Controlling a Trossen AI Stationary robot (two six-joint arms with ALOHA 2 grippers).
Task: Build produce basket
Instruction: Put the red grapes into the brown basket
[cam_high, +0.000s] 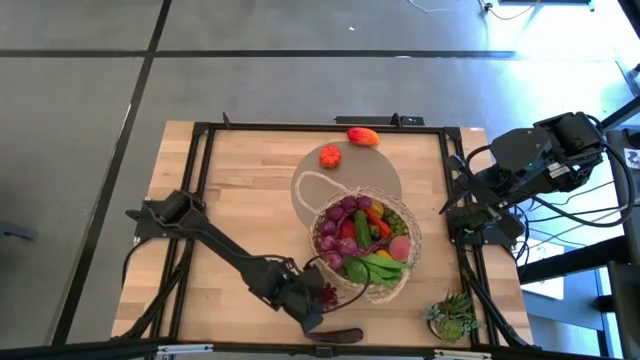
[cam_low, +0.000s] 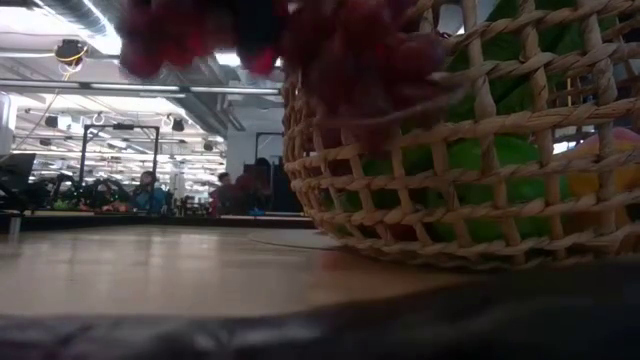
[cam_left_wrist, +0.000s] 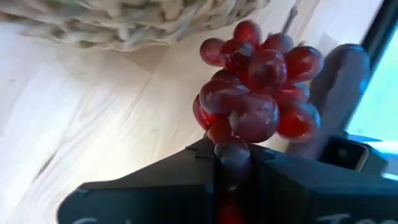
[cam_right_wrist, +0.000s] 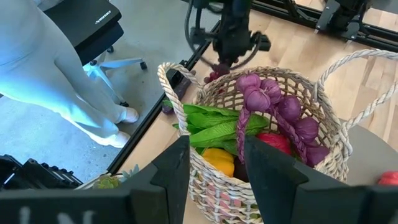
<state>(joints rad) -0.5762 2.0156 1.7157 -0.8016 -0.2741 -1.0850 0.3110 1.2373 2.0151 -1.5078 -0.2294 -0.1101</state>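
I am looking down on a pale wooden counter (cam_high: 250, 190) with a black frame around its edges. Toward its right front corner sits the round wicker basket (cam_high: 398, 282), already heaped with toy produce: purple bulbs (cam_high: 336, 232), a red pepper (cam_high: 348, 229), green leafy stalks (cam_high: 378, 268) and a pink piece.

My left arm reaches from the counter's left edge toward the front edge, and the left gripper (cam_high: 318, 300) sits just beside the basket's left side. The left wrist view shows what the overhead cannot: its fingers (cam_left_wrist: 186, 171) are clamped tight on the bottom berry of a dark red grape bunch (cam_left_wrist: 258, 87), with the basket's weave close behind.

My right arm waits folded off the right edge. From the right wrist view, the right gripper (cam_right_wrist: 216, 163) hangs to the right of the basket with its fingers partly apart, holding nothing.

The overhead view shows a red tomato (cam_high: 330, 155) and a red-orange chilli (cam_high: 362, 136) lying near the back edge, and a spiky green potted plant (cam_high: 452, 316) in the right front corner.

The low view shows people in the room behind, too blurred for detail.
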